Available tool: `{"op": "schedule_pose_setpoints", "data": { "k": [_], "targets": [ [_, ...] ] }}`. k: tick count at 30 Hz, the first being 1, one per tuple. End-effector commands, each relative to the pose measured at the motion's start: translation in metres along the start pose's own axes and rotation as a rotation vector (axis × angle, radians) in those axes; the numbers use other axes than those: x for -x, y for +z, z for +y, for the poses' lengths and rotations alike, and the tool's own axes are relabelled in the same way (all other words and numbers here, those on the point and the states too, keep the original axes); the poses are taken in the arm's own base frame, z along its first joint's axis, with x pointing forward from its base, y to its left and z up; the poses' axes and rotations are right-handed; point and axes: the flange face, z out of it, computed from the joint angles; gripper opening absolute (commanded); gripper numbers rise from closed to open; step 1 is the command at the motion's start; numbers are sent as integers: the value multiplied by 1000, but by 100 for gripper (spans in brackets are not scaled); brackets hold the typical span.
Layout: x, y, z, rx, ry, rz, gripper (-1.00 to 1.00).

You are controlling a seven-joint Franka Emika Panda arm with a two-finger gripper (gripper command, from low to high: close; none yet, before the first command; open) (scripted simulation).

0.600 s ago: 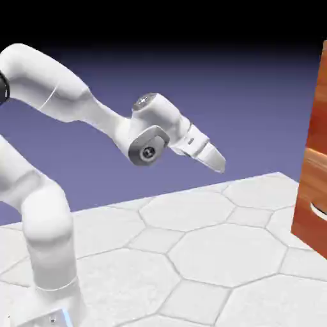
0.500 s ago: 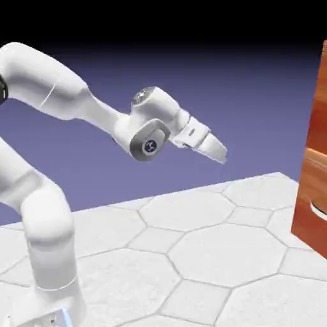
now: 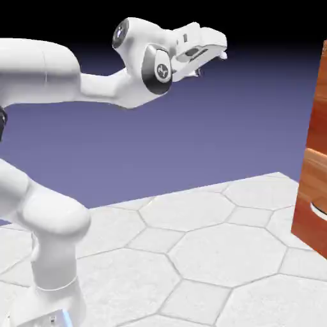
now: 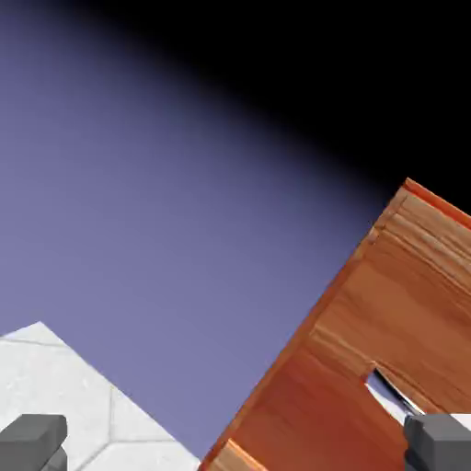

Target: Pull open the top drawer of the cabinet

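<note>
1. Top drawer of glossy reddish-brown wood grain (image 4: 313, 409): lower right of the hand view, its curved silver metal handle (image 4: 390, 394) partly hidden by a grey fingertip (image 4: 440, 442).
2. Tall, glossy wood-grain cabinet (image 3: 314, 185): at the exterior view's right edge.
3. White two-finger gripper (image 4: 237, 443): jaws spread wide, grasping nothing; raised well apart from the cabinet.
4. Pale floor with polygonal tiles (image 3: 223, 255): beneath, in the exterior view.
</note>
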Motion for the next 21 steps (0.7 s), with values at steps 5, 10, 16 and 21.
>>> {"op": "schedule_pose_setpoints", "data": {
  "k": [5, 10, 16, 21],
  "targets": [
    [-40, -15, 23, -19, -122, 115, 0],
    [-67, -14, 58, -4, -224, 209, 0],
    [-80, 12, 110, 49, -331, 282, 0],
    [-74, 57, 153, 112, -421, 302, 0]
  ]
}}
